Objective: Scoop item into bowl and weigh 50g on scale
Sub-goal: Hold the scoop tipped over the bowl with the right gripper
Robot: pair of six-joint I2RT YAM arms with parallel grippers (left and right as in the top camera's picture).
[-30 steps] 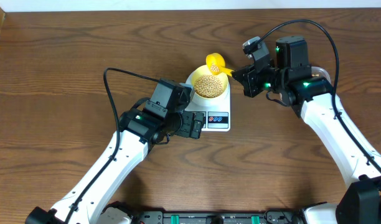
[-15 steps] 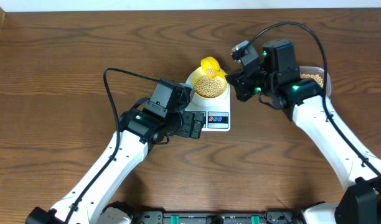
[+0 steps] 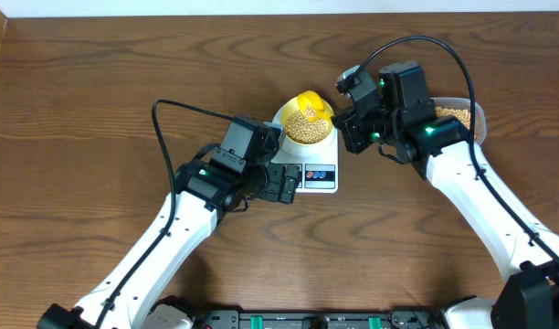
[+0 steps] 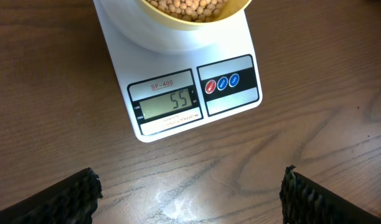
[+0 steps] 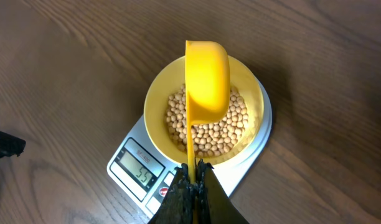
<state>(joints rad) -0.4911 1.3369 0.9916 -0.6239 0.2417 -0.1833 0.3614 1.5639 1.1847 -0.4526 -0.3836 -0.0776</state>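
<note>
Near the middle of the table (image 3: 97,91), the white scale (image 4: 197,93) carries the pale yellow bowl (image 5: 154,106), which holds a heap of tan beans (image 5: 221,134). The scale's display reads 55. Over the bowl hangs the bright yellow scoop (image 5: 207,78), tipped on its side, with its thin handle clamped in the right gripper (image 5: 192,169). Just near-left of the scale, the left gripper (image 4: 190,180) hovers with its jaws wide apart, holding nothing. Far right, partly behind the right arm, sits a clear tub (image 3: 479,117) with more beans.
</note>
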